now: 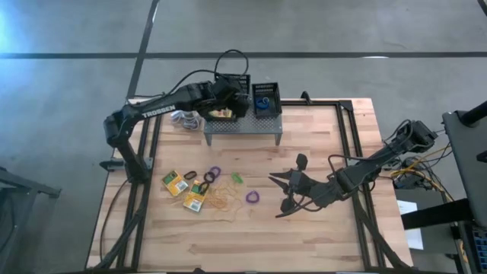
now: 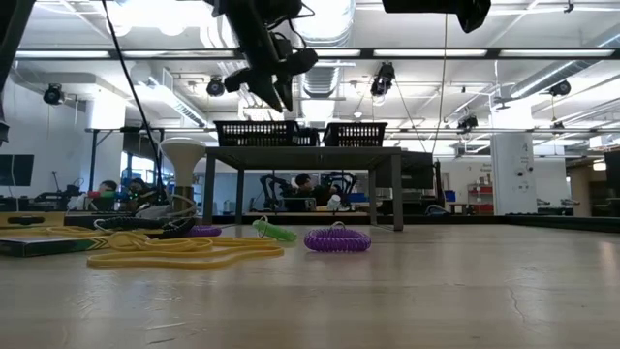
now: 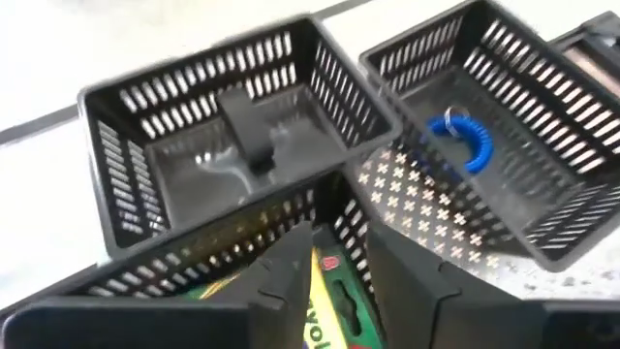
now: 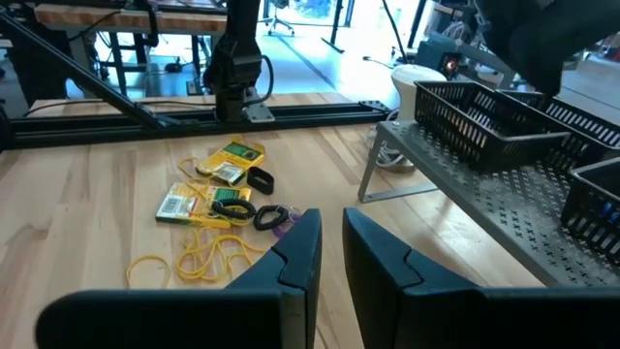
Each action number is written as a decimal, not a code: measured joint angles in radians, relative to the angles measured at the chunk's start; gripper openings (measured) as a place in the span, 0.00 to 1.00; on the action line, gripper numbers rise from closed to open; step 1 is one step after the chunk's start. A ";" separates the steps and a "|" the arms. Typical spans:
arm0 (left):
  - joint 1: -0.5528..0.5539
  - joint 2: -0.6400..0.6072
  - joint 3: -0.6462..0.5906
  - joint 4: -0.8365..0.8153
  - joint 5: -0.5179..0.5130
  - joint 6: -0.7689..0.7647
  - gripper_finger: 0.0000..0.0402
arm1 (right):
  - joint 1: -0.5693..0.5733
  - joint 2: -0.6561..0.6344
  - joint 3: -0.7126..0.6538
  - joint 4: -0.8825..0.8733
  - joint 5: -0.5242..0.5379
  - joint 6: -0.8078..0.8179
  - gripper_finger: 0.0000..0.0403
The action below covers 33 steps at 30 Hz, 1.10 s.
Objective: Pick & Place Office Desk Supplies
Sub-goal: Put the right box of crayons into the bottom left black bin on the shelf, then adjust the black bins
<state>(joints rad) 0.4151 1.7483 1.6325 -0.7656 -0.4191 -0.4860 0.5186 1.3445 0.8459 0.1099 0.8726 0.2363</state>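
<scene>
Two arms share the desk [image 1: 304,228], and the left one is far nearer the job. The left gripper [image 3: 339,267] hovers directly over the left mesh tray [image 1: 228,95] on the grey perforated stand [image 1: 243,125], and a yellow-and-green flat box [image 3: 325,310] lies right below its fingertips, inside that tray. Its fingers stand part-way apart with nothing between them. Further right sits the right mesh tray [image 3: 504,145], holding one blue ring [image 3: 467,141]. On the desk lie more flat boxes [image 1: 183,186], dark and purple rings [image 1: 211,175], and tan rubber bands [image 1: 223,202]. At the right, the right gripper [image 1: 285,194] waits over the desk, fingers drawn close together on nothing.
</scene>
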 joint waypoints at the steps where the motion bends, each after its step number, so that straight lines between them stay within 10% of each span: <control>1: 0.000 -0.001 0.000 0.010 0.000 0.011 0.29 | 0.000 0.000 0.000 0.000 0.000 0.000 0.11; 10: 0.000 -0.028 0.075 -0.012 0.161 0.128 0.39 | 0.000 0.000 0.000 0.000 -0.001 0.006 0.11; 17: -0.021 -0.123 0.184 -0.357 0.152 0.225 0.33 | 0.000 0.000 0.000 0.000 -0.014 0.045 0.11; 24: 0.018 -0.262 0.051 -0.567 0.035 0.178 0.15 | 0.000 0.000 -0.002 0.000 -0.017 0.046 0.11; 33: 0.299 -0.325 -0.175 -0.403 0.035 0.216 0.02 | 0.000 0.000 -0.006 0.000 -0.017 0.053 0.11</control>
<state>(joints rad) 0.7137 1.4237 1.4575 -1.1690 -0.3841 -0.2699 0.5190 1.3441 0.8398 0.1099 0.8555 0.2890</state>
